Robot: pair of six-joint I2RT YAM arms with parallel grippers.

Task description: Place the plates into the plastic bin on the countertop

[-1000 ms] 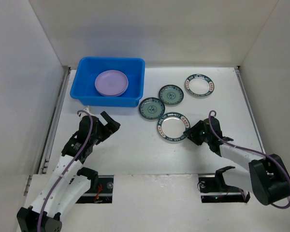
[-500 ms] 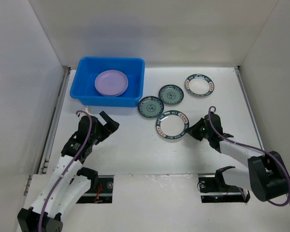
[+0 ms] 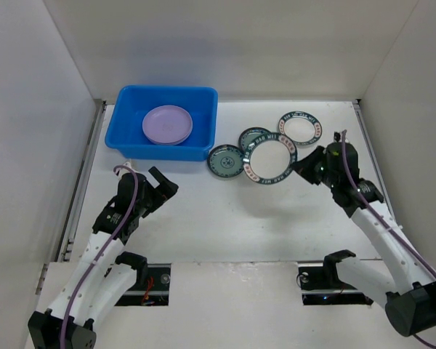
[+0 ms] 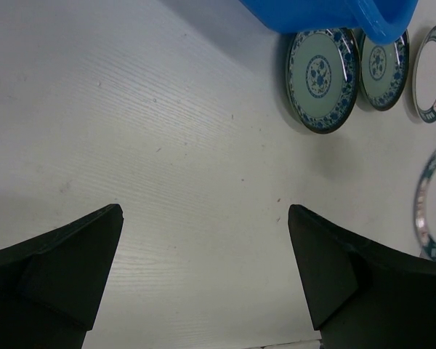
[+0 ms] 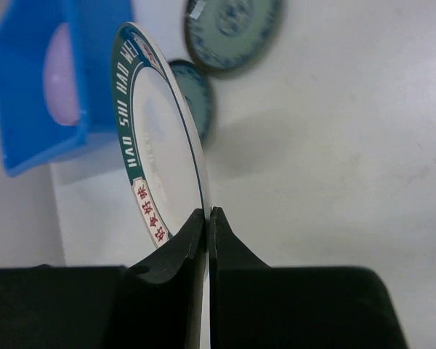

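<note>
My right gripper is shut on the rim of a white-centred plate with a dark patterned rim and holds it lifted above the countertop, right of the blue plastic bin. A lavender plate lies in the bin. Two teal patterned plates and a second white-centred plate lie on the countertop. My left gripper is open and empty over bare countertop below the bin.
White walls bound the countertop on the left, back and right. The bin's corner and the teal plates show at the top of the left wrist view.
My right gripper has lifted the white-centred plate off the countertop and carried it up and back toward the other plates. The left arm has barely moved.
</note>
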